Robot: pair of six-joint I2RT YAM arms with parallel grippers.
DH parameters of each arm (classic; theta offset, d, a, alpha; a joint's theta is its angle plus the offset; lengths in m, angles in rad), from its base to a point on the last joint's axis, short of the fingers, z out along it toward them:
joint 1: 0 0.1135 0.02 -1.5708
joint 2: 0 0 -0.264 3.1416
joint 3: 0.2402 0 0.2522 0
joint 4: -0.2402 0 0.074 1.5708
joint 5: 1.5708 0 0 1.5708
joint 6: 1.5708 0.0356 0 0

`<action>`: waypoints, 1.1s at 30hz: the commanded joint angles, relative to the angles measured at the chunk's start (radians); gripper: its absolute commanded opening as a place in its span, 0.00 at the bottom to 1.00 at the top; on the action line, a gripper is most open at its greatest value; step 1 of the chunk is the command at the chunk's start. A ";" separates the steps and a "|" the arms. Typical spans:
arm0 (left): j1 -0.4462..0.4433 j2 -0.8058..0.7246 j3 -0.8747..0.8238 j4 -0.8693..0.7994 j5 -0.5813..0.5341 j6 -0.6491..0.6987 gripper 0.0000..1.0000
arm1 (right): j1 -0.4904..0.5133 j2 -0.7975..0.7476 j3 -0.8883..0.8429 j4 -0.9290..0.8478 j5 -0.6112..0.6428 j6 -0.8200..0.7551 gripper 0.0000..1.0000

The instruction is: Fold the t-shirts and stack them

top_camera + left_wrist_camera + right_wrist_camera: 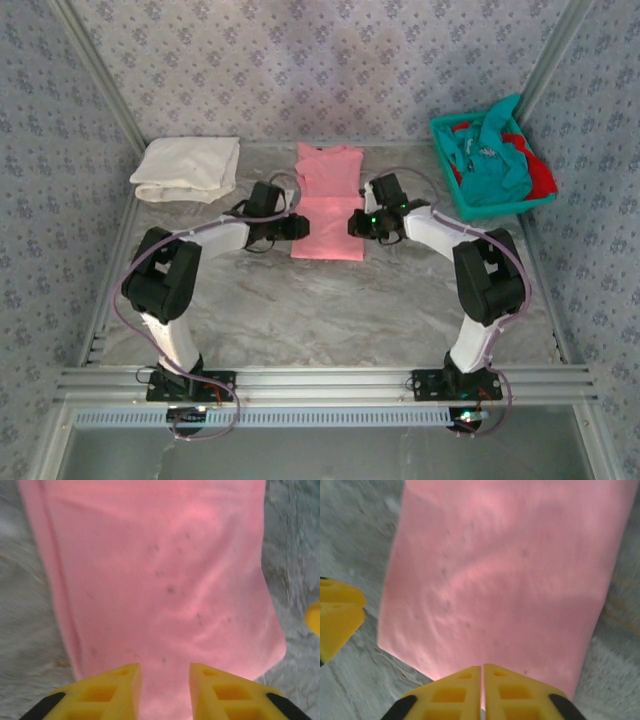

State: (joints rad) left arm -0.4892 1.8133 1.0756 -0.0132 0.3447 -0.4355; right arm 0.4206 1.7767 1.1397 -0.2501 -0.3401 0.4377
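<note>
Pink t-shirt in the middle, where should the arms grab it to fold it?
The pink t-shirt lies flat as a narrow strip, collar far, both long edges bare. Probably pinch those edges: left gripper from its left, right gripper from its right.

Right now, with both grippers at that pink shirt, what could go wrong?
The right gripper is nearly shut above the edge of the pink t-shirt, while the left gripper stands open at the opposite edge. Lifting now would likely raise neither side.
If the right pinch takes just the very edge, the cloth may slip out.
The grippers face each other across the narrow shirt and could bump.
</note>
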 commanded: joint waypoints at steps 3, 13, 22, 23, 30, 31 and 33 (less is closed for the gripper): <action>-0.036 0.020 -0.075 0.121 0.002 -0.054 0.25 | 0.044 0.033 -0.041 0.058 -0.032 0.016 0.09; -0.062 -0.083 -0.354 0.190 -0.104 -0.158 0.21 | 0.082 0.043 -0.157 0.068 -0.023 0.022 0.05; -0.101 -0.395 -0.480 0.086 -0.095 -0.225 0.22 | 0.144 -0.144 -0.286 0.047 -0.051 0.072 0.06; -0.102 -0.440 -0.483 0.053 -0.108 -0.231 0.24 | 0.153 -0.171 -0.291 0.049 -0.048 0.078 0.06; -0.011 -0.581 -0.556 -0.001 -0.099 -0.257 0.43 | 0.154 -0.214 -0.266 0.024 0.028 0.058 0.15; -0.004 -0.571 -0.564 0.018 -0.077 -0.253 0.43 | 0.150 -0.210 -0.266 0.028 0.037 0.058 0.16; -0.002 -0.538 -0.553 0.020 -0.067 -0.239 0.44 | 0.143 -0.193 -0.257 0.031 0.040 0.055 0.19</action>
State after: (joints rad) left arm -0.4946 1.2442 0.5354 0.0311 0.2371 -0.6754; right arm 0.5735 1.5730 0.8631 -0.1993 -0.3370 0.4908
